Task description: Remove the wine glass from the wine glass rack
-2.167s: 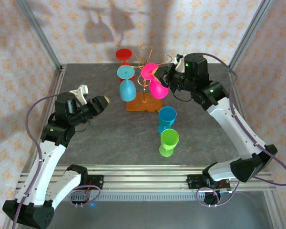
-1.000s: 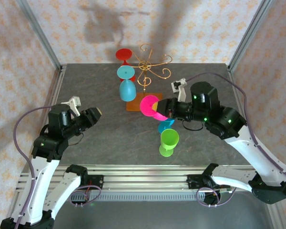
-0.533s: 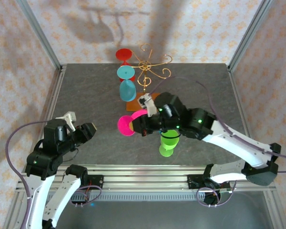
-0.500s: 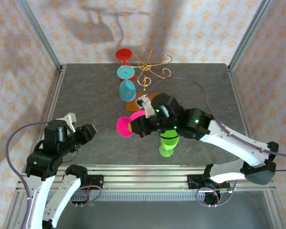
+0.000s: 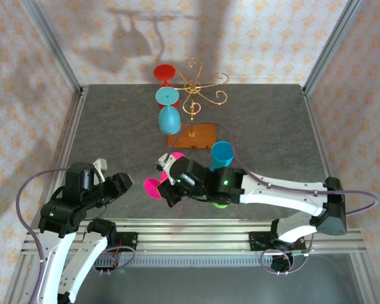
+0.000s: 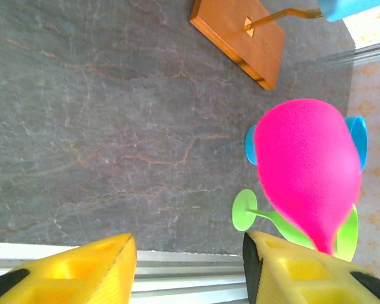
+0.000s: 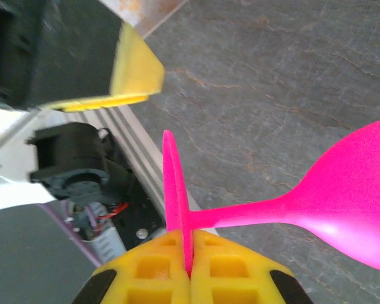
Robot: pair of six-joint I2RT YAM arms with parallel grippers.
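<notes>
Two right fingers (image 7: 145,272), wine glass (image 7: 351,212) foot between

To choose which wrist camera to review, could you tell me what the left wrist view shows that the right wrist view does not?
Left wrist, not right wrist: the wooden base of the wine glass rack, and the green glass and blue glass beyond the pink wine glass. Right wrist, not left wrist: the right gripper shut on that glass's thin foot, seen edge-on. Both: the pink bowl, the grey table and the open left gripper.
</notes>
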